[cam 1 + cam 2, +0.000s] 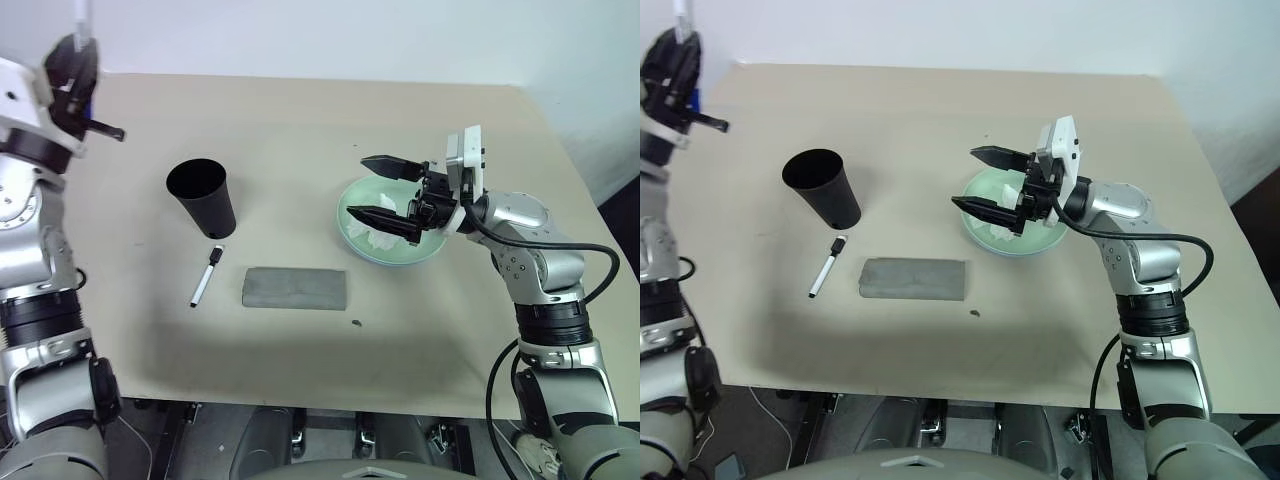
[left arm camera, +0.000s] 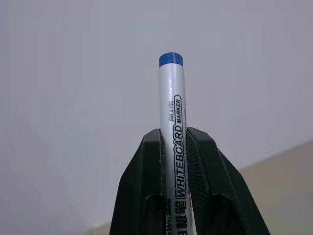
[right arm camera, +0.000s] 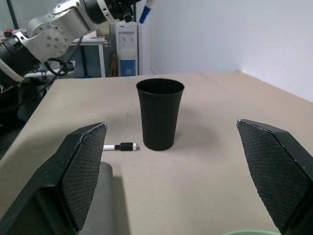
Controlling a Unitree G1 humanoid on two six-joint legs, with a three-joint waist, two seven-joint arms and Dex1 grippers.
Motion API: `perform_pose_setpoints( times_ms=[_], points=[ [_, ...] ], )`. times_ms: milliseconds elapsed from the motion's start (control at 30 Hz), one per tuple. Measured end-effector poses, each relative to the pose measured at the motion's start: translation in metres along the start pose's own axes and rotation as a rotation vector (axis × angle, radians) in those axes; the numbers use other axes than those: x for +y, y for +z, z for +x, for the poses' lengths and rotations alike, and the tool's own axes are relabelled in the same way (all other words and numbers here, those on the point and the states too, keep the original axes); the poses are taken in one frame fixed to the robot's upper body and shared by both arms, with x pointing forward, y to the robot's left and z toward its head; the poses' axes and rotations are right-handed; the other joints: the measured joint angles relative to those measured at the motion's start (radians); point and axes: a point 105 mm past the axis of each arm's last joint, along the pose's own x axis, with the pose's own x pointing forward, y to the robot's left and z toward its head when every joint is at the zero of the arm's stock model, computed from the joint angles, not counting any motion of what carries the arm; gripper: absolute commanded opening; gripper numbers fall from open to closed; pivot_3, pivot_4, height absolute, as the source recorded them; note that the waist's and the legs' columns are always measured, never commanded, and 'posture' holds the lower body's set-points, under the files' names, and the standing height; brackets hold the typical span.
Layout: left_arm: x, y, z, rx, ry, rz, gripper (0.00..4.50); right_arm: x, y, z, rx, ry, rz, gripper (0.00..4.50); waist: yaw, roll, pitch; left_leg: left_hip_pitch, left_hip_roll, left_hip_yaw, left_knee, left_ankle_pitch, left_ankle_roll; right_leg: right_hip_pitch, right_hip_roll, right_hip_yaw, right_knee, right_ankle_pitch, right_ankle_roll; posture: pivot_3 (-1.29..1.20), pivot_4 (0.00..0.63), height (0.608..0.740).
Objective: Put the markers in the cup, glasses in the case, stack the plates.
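Observation:
My left gripper [image 1: 76, 58] is raised high at the far left, shut on the blue-capped marker [image 2: 172, 122], which stands upright between its fingers. The black-capped marker [image 1: 205, 276] lies on the table just in front of the black cup [image 1: 203, 197], which stands upright. The grey case [image 1: 295, 288] lies closed near the table's middle. My right gripper [image 1: 358, 186] hangs open over the left part of the mint green plate [image 1: 398, 257], pointing toward the cup [image 3: 160, 115] with nothing between its fingers. The glasses are out of view.
Crumpled white tissue [image 1: 372, 240] lies in the green plate under my right gripper. A small dark speck [image 1: 357, 323] sits on the table in front of the case. The table's front edge is some way in front of the case.

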Motion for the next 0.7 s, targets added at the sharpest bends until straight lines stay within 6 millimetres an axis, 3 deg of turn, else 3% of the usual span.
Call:
perform_pose_setpoints(
  times_ms=[133,267,400,700],
  points=[
    [-0.033,-0.024,0.005,0.032,-0.112,-0.107,0.29,-0.001,0.0,-0.001,0.001,-0.016,-0.001,4.5,-0.002,0.0,0.0,0.0,0.0,0.0,0.001,0.001,0.001,0.0,0.001,0.0,0.0,0.001,0.001,0.0,0.15,0.681],
    [-0.052,-0.038,0.005,0.05,-0.174,-0.159,0.29,-0.003,-0.001,-0.003,0.011,-0.035,0.0,4.5,-0.002,-0.001,0.001,0.0,0.0,0.001,0.001,0.001,0.002,0.001,0.001,0.0,0.0,0.001,0.002,0.0,0.15,0.681],
    [-0.059,-0.053,0.001,0.075,-0.19,-0.199,0.29,-0.003,0.001,-0.008,0.022,-0.055,-0.015,4.5,-0.001,-0.001,0.001,0.0,0.0,0.001,0.001,0.001,0.002,0.001,0.001,0.0,0.0,0.001,0.002,0.0,0.15,0.681],
    [-0.069,-0.065,-0.012,0.104,-0.208,-0.246,0.29,-0.005,0.0,-0.012,0.038,-0.077,-0.013,4.5,-0.001,-0.001,0.001,0.001,0.0,0.0,0.002,0.002,0.003,0.002,0.001,0.0,0.0,0.002,0.002,0.0,0.15,0.681]
  ],
)
